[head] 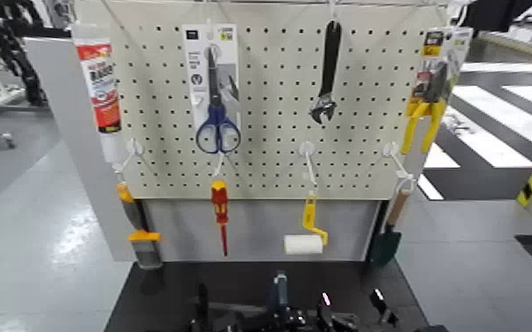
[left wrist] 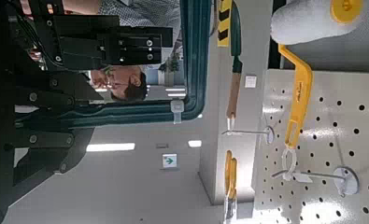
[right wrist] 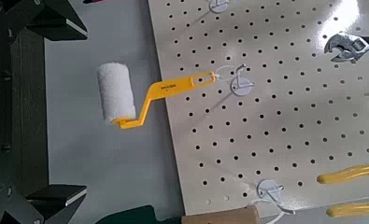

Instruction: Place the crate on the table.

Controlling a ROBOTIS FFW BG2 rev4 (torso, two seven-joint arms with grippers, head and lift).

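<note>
The right claw point(right wrist: 72, 108) gapes empty, the left claw point(head: 203, 311) – grip untellable – beside it, table point(head: 155, 293) beneath.

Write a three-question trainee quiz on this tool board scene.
1. True or false: the paint roller has a yellow handle.
2. Which tool hangs between the scissors and the pliers in the head view? A screwdriver, B wrench, C trowel.
3. Fill in: the table below the pegboard is coloured ____.
Key: 1 true; 2 B; 3 black.
</note>
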